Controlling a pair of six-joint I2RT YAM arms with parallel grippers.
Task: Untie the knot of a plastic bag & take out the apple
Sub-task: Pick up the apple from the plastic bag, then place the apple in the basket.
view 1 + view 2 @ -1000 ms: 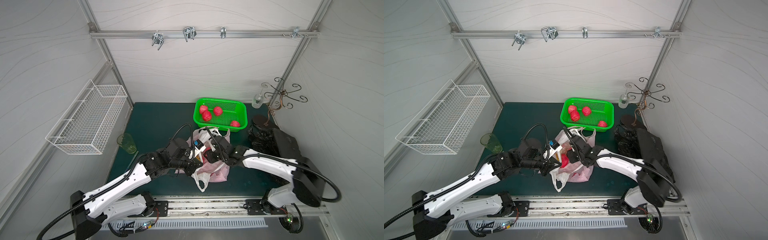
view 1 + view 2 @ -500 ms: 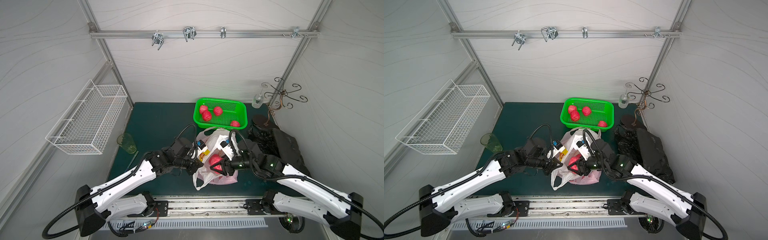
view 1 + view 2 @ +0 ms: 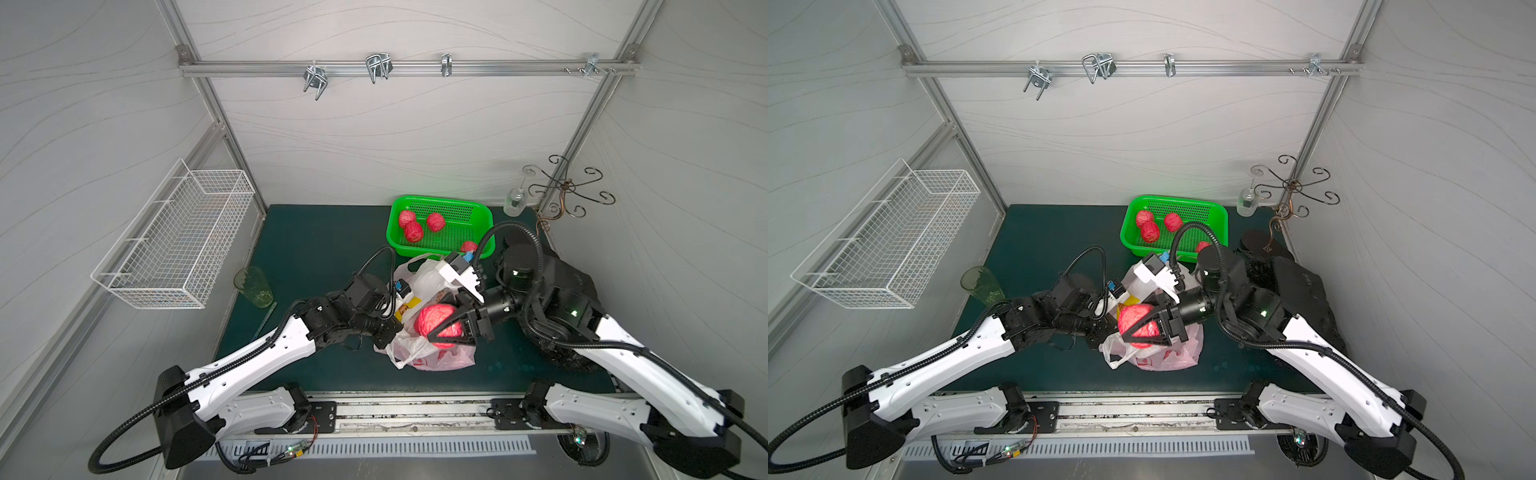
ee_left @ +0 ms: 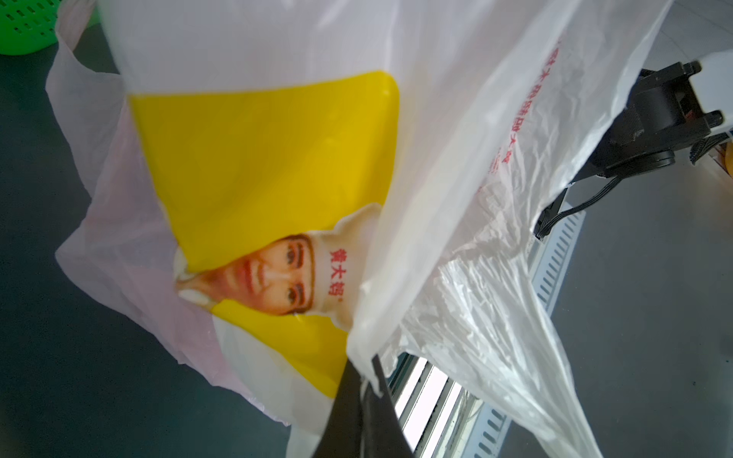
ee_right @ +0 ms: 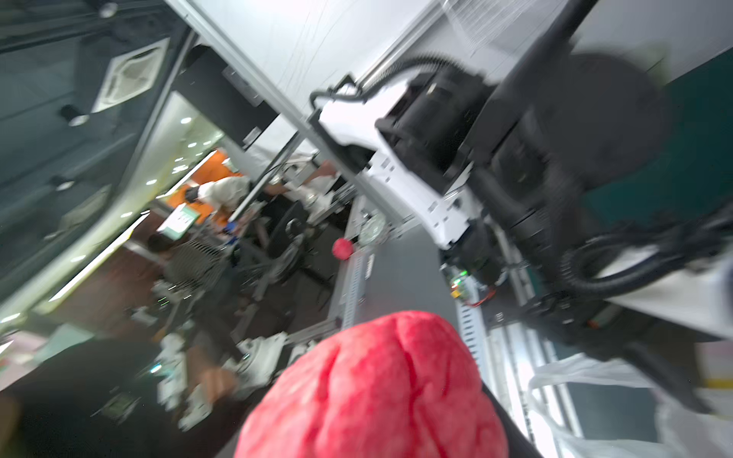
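The white and pink plastic bag (image 3: pixel 432 359) (image 3: pixel 1163 353) lies on the green mat near the front, its mouth open; no knot shows. My right gripper (image 3: pixel 440 332) (image 3: pixel 1133 332) hangs just above the bag, gripping a red net-wrapped apple (image 3: pixel 432 318) (image 3: pixel 1133 316). The apple (image 5: pixel 377 388) fills the space between the jaws in the right wrist view. My left gripper (image 3: pixel 384 332) (image 3: pixel 1100 332) is shut on the bag's left edge. In the left wrist view that gripper (image 4: pixel 363 380) pinches a fold of the bag (image 4: pixel 258 158).
A green basket (image 3: pixel 440 201) (image 3: pixel 1177 200) holding several red apples stands behind the bag. A green cup (image 3: pixel 253 286) is at the mat's left edge, a wire basket (image 3: pixel 178 241) on the left wall. A black heap (image 3: pixel 573 282) and a metal rack (image 3: pixel 569 187) are at the right.
My right gripper came up out of the bag with the apple and now holds it higher. The left gripper kept its hold on the bag's edge.
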